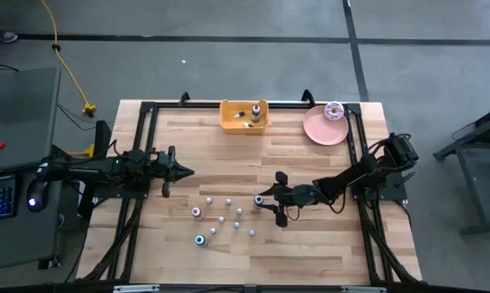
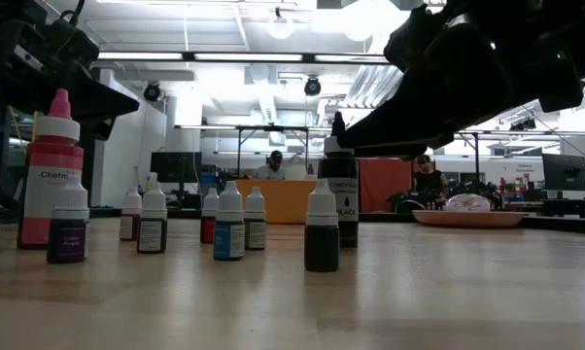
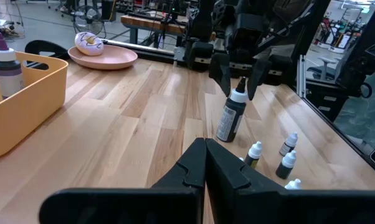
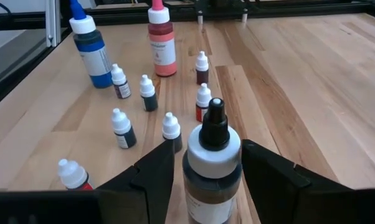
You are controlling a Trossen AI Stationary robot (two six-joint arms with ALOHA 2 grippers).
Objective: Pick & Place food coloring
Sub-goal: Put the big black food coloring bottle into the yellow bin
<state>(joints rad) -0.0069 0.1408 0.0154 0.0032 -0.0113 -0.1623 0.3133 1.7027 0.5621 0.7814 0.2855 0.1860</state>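
High view: right gripper (image 1: 271,200) sits at the cluster of food coloring bottles (image 1: 220,218), well short of the yellow bin (image 1: 244,115) at the table's far edge. Three bottles are already inside the bin. The pink plate (image 1: 324,126) is just beside the bin. Left gripper (image 1: 170,170) waits apart from the cluster, nearer the bin's side of the table.

Low view: the black bottle (image 2: 341,197) stands upright on the wood under the right arm, with small bottles beside it and a taller pink bottle (image 2: 51,175) at the far side of the row.

Left wrist view: right fingers (image 3: 220,70) straddle the black bottle's white cap (image 3: 238,95), apart, not yet pinching. Left fingers read as closed together, holding nothing.

Right wrist view: the black bottle is centred between spread fingers (image 4: 149,173), with a gap showing on both sides. The blue bottle (image 4: 93,48) stands beyond the small ones.

Handling, my read: light, rigid plastic, smooth label so slippery, tall and narrow so it tips easily. Grip on the shoulder just below the cap, squarely, without nudging it sideways.
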